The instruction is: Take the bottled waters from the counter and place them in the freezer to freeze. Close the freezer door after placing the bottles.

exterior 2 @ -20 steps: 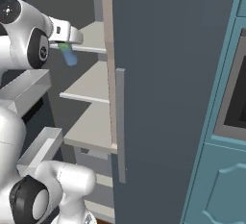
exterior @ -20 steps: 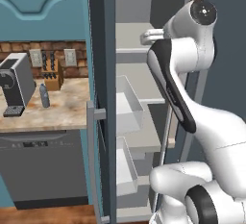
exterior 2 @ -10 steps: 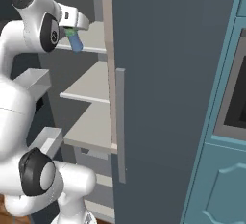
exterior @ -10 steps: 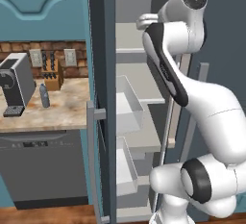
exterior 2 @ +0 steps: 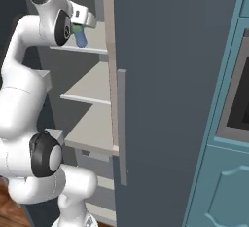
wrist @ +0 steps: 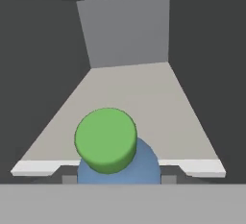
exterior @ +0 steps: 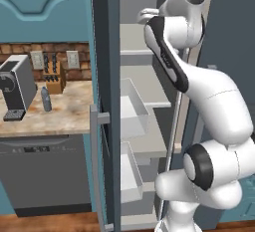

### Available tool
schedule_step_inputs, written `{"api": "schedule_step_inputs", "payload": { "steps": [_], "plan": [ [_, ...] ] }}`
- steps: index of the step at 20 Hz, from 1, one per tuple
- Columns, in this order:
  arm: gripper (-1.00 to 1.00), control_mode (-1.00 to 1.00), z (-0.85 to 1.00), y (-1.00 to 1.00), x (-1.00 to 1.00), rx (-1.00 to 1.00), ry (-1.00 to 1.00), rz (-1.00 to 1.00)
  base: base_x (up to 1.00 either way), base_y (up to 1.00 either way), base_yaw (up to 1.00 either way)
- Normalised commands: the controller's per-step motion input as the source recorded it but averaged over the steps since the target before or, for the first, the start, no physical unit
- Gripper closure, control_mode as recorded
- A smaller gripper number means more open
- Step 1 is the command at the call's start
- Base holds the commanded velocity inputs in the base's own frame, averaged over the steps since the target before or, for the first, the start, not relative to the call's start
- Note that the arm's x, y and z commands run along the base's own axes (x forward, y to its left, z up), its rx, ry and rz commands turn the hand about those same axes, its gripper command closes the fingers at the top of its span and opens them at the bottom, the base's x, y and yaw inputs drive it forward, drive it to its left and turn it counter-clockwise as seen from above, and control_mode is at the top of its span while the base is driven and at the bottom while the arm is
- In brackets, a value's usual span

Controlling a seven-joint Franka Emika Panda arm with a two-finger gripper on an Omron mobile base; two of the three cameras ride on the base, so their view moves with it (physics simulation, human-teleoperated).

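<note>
My gripper is shut on the clear blue bottled water at its green top, holding it upright just above the freezer's upper shelf. In the hand view the green cap and blue body sit between my fingertips, over the front edge of the pale grey shelf. The duller grey-blue bottle stands on the counter next to the coffee machine. The freezer door stands open, its bar handle on the counter side.
A coffee machine and a knife block stand on the counter, above a dark dishwasher. Clear white drawers jut out below the shelves. A slate-grey panel stands between counter and freezer interior. Teal cabinets with an oven flank the right.
The arm has raised the blue bottle and carried it further in, from below the upper shelf's level to just over that shelf. The grey-blue bottle has stayed on the counter.
</note>
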Motion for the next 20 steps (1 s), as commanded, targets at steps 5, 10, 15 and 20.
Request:
{"api": "schedule_step_inputs", "payload": {
  "steps": [5,10,15,20],
  "plan": [
    [1.0,-1.0,-0.23,0.0,0.6,0.0,-0.02,0.0,0.0,0.0,0.0],
    [1.0,-1.0,-0.09,0.0,0.58,0.0,0.0,0.0,0.0,0.0,0.0],
    [1.0,-1.0,0.0,0.0,0.46,0.0,0.0,0.0,0.0,0.0,0.0],
    [1.0,-1.0,-0.07,0.0,0.38,0.0,0.01,0.0,0.0,0.0,0.0]
  ]
}}
